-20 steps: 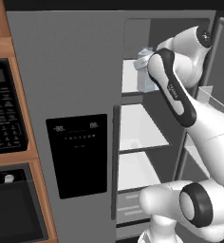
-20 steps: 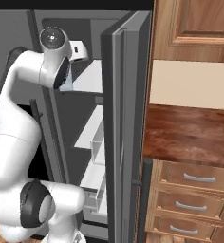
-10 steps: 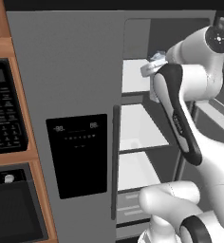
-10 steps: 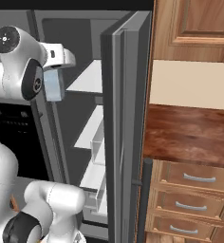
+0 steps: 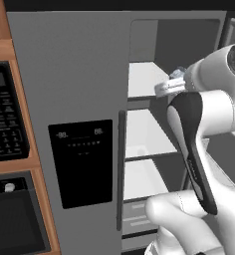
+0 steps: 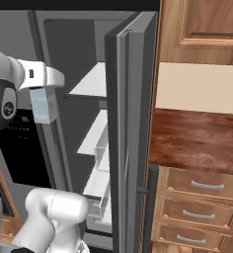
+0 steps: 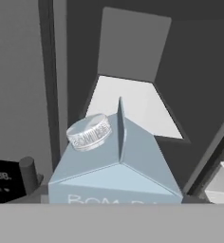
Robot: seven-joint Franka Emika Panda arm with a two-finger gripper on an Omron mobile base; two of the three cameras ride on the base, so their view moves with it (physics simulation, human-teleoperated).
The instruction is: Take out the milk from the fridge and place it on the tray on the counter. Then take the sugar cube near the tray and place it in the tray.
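**Now carrying: milk clear of the fridge**

Largest first: the fridge stands open, its wood tabletop just beside the open door. The hand, part-open, grips the milk carton in front of the shelves. Next, I judge, swing toward that tabletop. Carton lettering is cut off, seemingly "BOM".

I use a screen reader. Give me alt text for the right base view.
The gripper holds the milk in the air in front of the open fridge, clear of its white shelves. To the right is the counter over drawers.
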